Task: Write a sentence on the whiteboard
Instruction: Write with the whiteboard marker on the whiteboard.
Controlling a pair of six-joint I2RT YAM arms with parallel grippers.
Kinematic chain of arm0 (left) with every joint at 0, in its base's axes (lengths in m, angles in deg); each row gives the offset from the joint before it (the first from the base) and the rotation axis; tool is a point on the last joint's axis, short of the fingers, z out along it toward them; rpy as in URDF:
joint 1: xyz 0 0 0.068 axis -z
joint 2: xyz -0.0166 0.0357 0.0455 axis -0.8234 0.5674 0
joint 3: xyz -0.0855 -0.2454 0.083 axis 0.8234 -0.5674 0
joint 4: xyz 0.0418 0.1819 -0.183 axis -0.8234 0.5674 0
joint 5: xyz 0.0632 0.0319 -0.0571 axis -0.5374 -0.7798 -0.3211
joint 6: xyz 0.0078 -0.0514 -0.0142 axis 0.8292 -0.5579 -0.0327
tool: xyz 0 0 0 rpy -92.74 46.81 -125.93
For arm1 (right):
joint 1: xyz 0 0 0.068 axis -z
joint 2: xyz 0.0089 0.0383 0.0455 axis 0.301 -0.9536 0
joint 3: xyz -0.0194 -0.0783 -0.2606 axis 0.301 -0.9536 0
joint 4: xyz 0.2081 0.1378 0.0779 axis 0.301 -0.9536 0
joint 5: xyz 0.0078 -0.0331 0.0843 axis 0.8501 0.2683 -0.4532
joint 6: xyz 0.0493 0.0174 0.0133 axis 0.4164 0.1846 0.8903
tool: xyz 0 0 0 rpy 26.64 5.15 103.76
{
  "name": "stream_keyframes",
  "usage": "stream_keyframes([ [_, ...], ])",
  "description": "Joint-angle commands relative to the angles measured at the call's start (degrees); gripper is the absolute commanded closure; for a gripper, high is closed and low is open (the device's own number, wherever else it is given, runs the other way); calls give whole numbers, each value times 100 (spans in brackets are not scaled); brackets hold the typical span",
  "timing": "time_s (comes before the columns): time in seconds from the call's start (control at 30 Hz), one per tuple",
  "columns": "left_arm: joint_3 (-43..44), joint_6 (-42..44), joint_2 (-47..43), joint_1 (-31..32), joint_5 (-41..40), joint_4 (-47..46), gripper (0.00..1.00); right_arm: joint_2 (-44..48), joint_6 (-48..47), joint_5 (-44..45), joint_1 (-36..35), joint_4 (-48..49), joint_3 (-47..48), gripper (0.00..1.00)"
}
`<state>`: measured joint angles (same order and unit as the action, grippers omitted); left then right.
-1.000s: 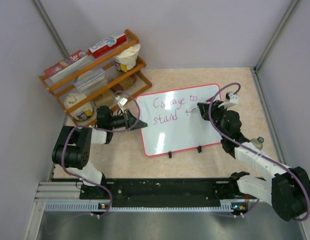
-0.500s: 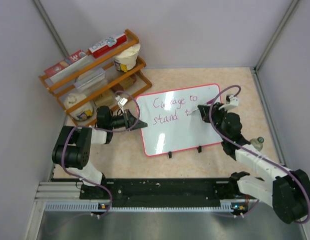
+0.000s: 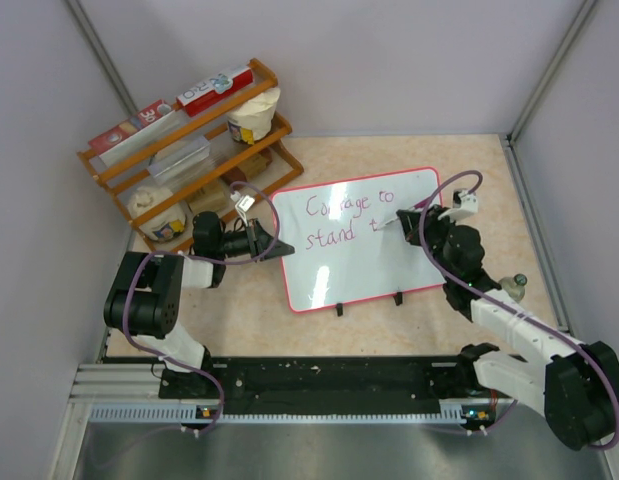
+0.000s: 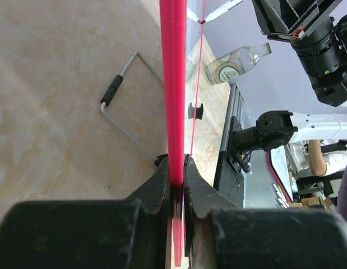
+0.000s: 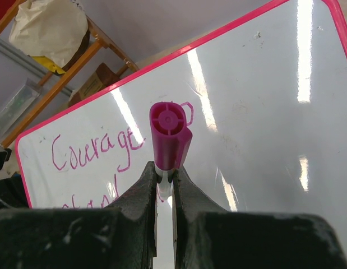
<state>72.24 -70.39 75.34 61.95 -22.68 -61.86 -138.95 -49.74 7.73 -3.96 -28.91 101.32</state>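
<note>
The whiteboard [image 3: 361, 272] lies tilted on the table, white with a pink-red rim. The sentence [image 3: 347, 206] reads "Courage to" above "stand t" in purplish-pink script. My left gripper [image 3: 273, 245] is shut on the board's left edge. In the left wrist view the red rim [image 4: 174, 84] runs straight up between its fingertips [image 4: 177, 168]. My right gripper [image 3: 405, 222] hovers over the board's right half, shut on a pink-capped marker [image 5: 169, 134]. The marker tip [image 3: 381, 224] points at the board just right of "stand". In the right wrist view the writing [image 5: 95, 150] shows behind the gripper [image 5: 166, 171].
A wooden rack [image 3: 189, 150] with boxes, a white cup and a bag stands at the back left. A glass bottle [image 3: 514, 286] stands by the right arm. Two black clips [image 3: 340, 309] sit on the board's near edge. A wire stand leg [image 4: 125, 112] lies under the board.
My right gripper has shifted slightly right with the marker, and a new stroke now shows after "stand". The left gripper and the board have stayed put.
</note>
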Motion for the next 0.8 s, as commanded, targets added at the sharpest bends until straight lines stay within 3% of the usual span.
stream_keyframes([
  [0.0,57,379,11,7,-338,-107,100,115,-154,151,126,-73,130,100],
  [0.77,74,405,-6,7,-338,-81,100,142,-163,125,284,-161,597,100],
])
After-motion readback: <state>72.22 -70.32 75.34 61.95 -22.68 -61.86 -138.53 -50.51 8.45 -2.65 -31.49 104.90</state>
